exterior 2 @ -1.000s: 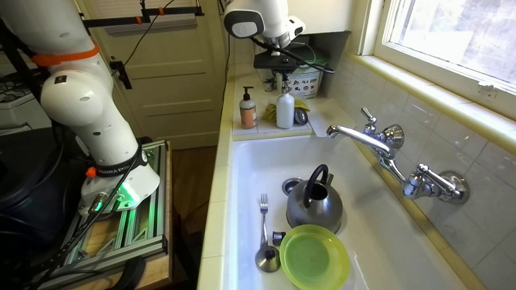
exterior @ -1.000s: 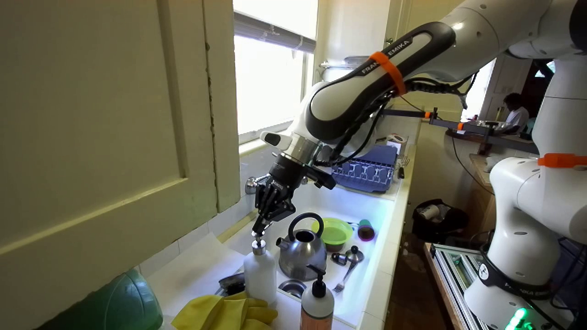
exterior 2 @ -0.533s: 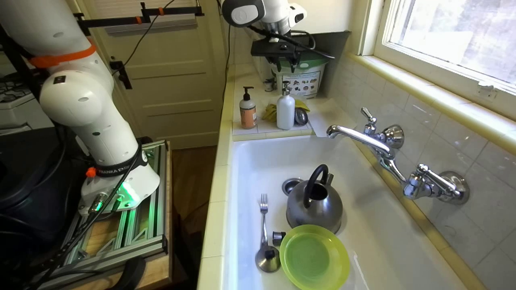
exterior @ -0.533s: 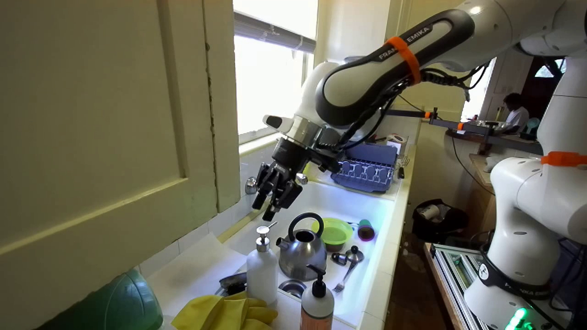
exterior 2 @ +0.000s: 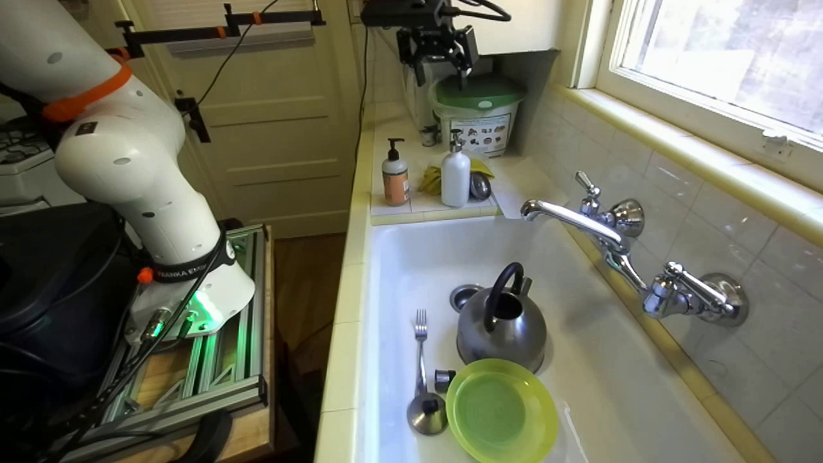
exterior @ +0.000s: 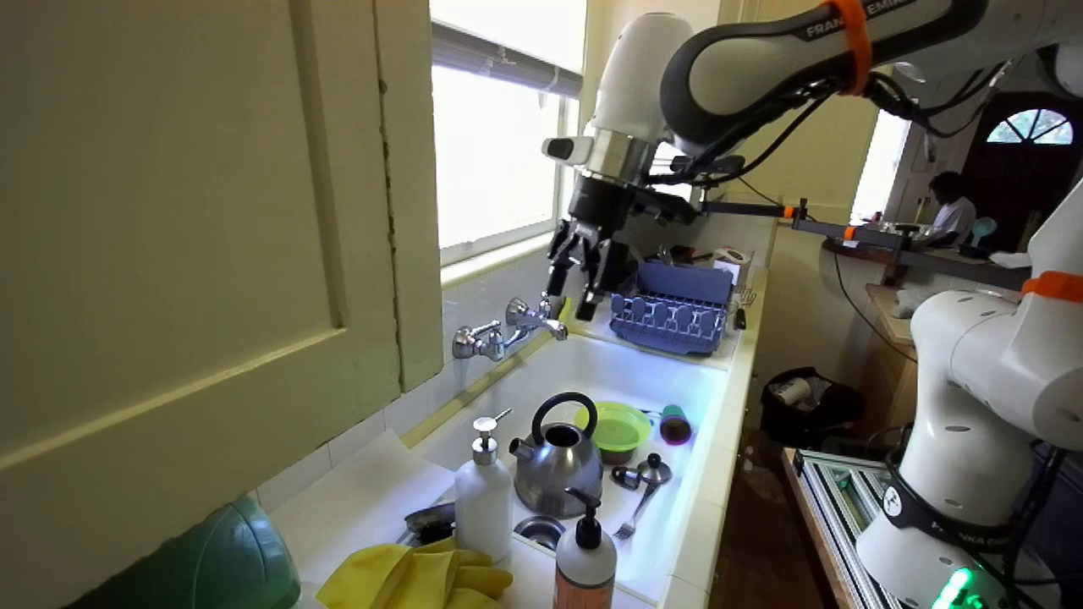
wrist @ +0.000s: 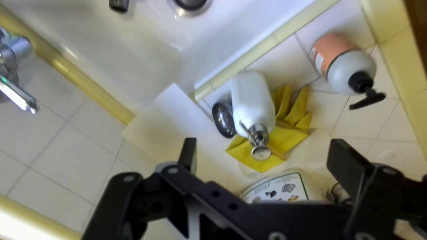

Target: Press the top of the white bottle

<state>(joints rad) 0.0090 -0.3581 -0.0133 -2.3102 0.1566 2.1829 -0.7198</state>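
The white bottle (exterior: 484, 512) stands upright on the tiled ledge at the end of the sink, with its shiny metal pump top (exterior: 485, 425) uncovered. In the wrist view, the pump top (wrist: 261, 152) shows between the spread fingers but farther off, untouched. My gripper (exterior: 570, 300) hangs well above the bottle and apart from it. In an exterior view, the gripper (exterior 2: 442, 82) is seen high over the white bottle (exterior 2: 455, 181), its fingers wide apart with nothing between them.
Beside the bottle are an orange-labelled soap bottle (exterior 2: 395, 180), yellow gloves (exterior: 415, 579) and a dark oval object (exterior 2: 479, 185). A green-lidded bucket (exterior 2: 479, 96) stands behind. The sink holds a kettle (exterior 2: 501, 334), a green bowl (exterior 2: 501, 411) and a fork (exterior 2: 421, 341). A faucet (exterior 2: 578, 222) juts from the wall.
My gripper was shut with its fingertips down on the pump top a second ago. It has since risen, backed away and opened. The pump top now stands higher.
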